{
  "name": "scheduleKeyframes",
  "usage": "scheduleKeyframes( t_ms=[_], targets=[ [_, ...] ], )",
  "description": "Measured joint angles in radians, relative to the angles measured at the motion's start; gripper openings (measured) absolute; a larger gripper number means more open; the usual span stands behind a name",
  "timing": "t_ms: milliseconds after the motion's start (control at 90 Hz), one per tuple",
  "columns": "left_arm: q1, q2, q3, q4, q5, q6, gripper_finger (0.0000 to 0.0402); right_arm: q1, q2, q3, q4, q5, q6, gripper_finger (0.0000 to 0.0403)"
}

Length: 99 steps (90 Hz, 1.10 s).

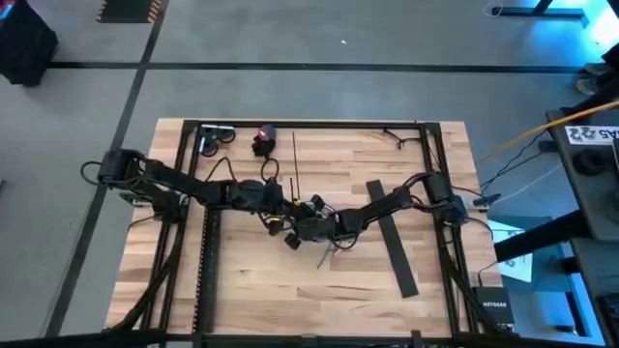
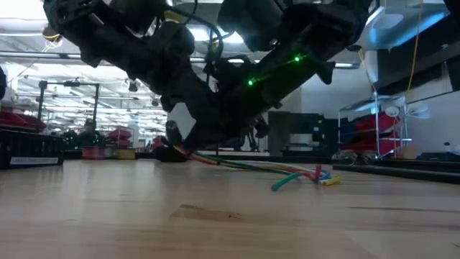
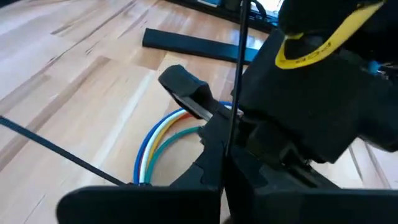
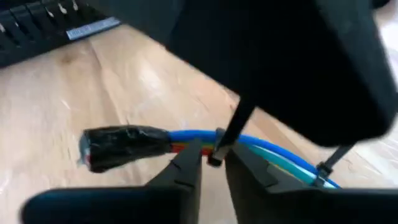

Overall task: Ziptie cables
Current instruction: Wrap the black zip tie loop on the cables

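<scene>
The cables (image 3: 155,140), a bundle of blue, white, yellow, green and red wires, lie on the table at its middle (image 2: 287,173). One end is wrapped in black tape (image 4: 124,149). A thin black zip tie (image 4: 239,124) circles the bundle next to the tape, and its strip rises to my left gripper (image 1: 280,208), which hangs close over the bundle. My right gripper (image 4: 214,163) is low over the bundle, shut on that zip tie. A second zip tie (image 4: 320,174) sits farther along the cables. My right gripper pinches the zip tie between its two fingertips (image 4: 194,155), at the spot (image 4: 216,159) where the tie wraps the bundle. The fingers come slanting down from the table's right side. The bundle runs crosswise just beyond the fingertips, and it rests on the table.
A long flat black bar (image 1: 392,237) lies right of the grippers. The second zip tie's long tail sticks out toward the far edge, with small tools (image 1: 218,137) and a red-and-black item (image 1: 263,141) at the far left. A black frame (image 1: 193,193) borders the wooden table.
</scene>
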Motion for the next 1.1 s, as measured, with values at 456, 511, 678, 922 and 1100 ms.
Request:
scheduleKeyframes(
  t_ms=[456,511,678,922,1100],
  targets=[
    [0.001,-0.093,0.085,-0.175,0.038,-0.029,0.0,0.002,0.081,0.006,0.144,0.042,0.056,0.0005],
    [0.006,-0.119,0.106,-0.257,0.046,-0.021,0.0,0.002,0.09,0.008,0.138,0.041,0.055,0.0005],
    [0.017,-0.158,0.143,-0.211,0.061,0.002,0.0,-0.007,0.113,0.004,0.115,0.006,0.052,0.0005],
    [0.05,-0.202,0.168,-0.007,0.097,0.008,0.0,-0.006,0.164,0.01,0.142,-0.044,0.076,0.0006],
    [0.073,-0.273,0.204,-0.11,0.082,0.087,0.0,-0.001,0.152,0.023,0.133,-0.023,0.035,0.0019]
  ],
)
